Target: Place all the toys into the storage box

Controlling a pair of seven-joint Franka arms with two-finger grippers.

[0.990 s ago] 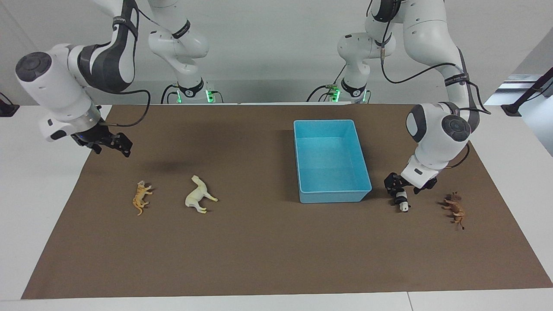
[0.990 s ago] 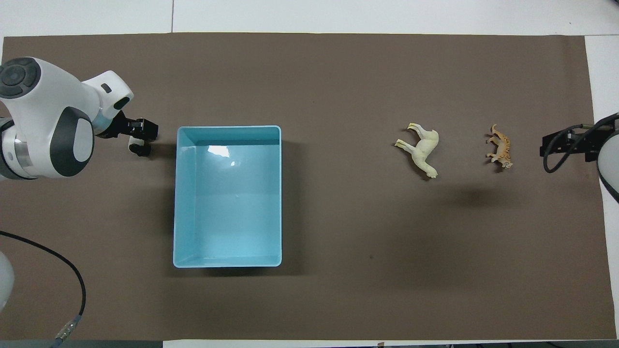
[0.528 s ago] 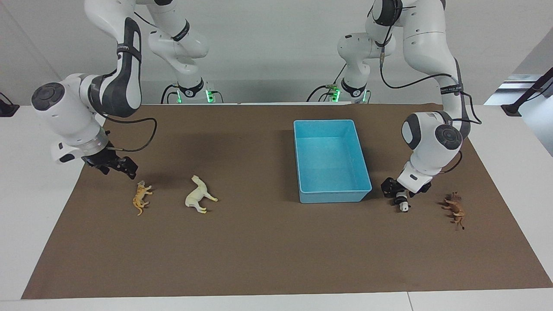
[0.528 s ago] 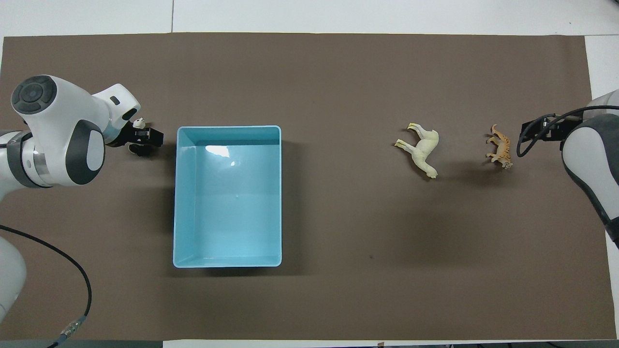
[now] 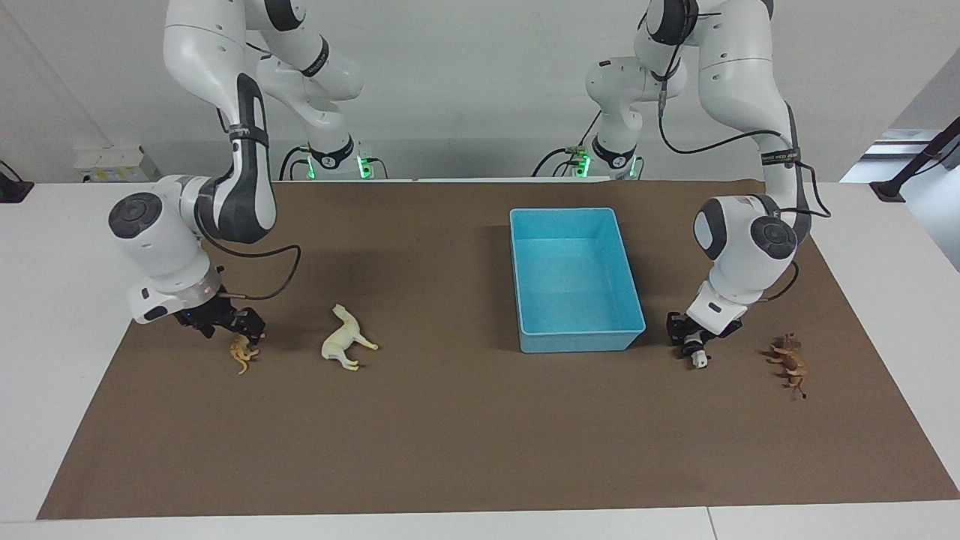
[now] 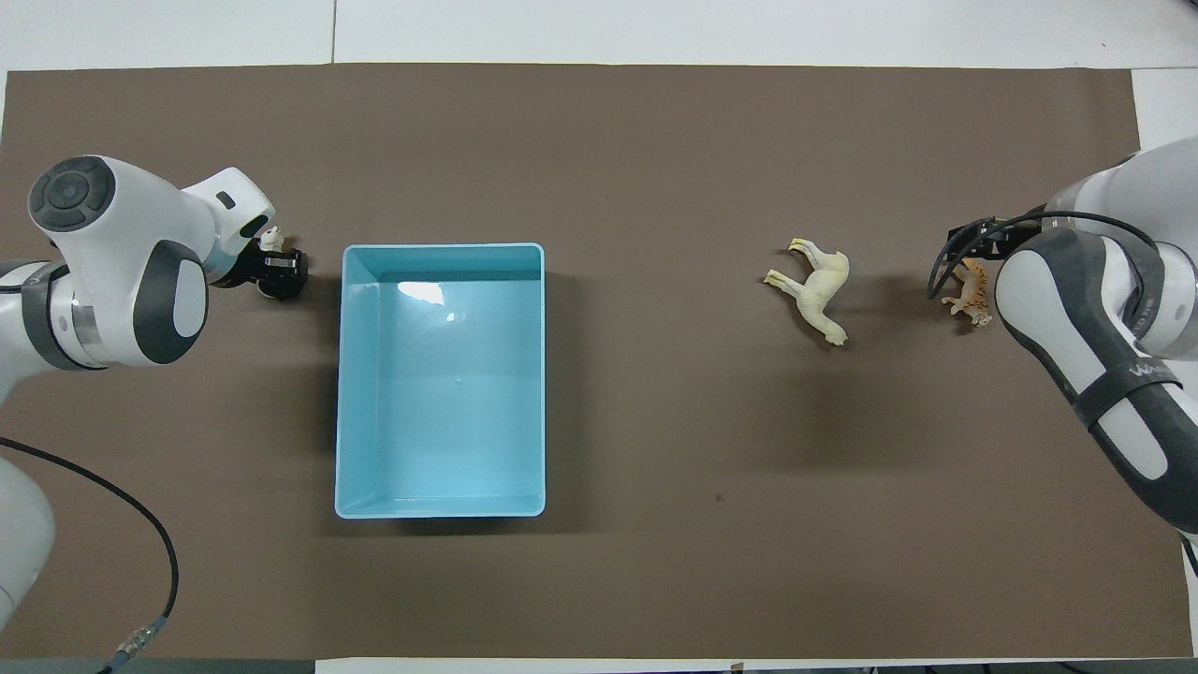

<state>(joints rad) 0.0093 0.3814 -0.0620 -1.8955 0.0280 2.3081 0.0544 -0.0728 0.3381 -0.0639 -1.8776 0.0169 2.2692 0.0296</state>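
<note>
The light blue storage box (image 5: 579,342) stands empty toward the left arm's end; it also shows in the overhead view (image 6: 440,249). My left gripper (image 5: 691,343) is down around the black-and-white panda (image 5: 700,360) on the mat beside the box. The panda's head (image 6: 272,240) pokes out by that gripper (image 6: 281,271). The brown lion (image 5: 790,362) lies beside it, hidden in the overhead view. My right gripper (image 5: 229,328) is open, low over the orange tiger (image 5: 241,354), which also shows in the overhead view (image 6: 969,298). The cream horse (image 5: 343,341) lies beside the tiger.
A brown mat (image 5: 465,420) covers the table. The horse also shows in the overhead view (image 6: 816,292), between the tiger and the box. The right arm's forearm (image 6: 1095,356) hangs over the mat's end by the tiger.
My right gripper has come down from high above the mat toward the tiger. My left gripper has sunk a little lower around the panda. No toy has left the mat.
</note>
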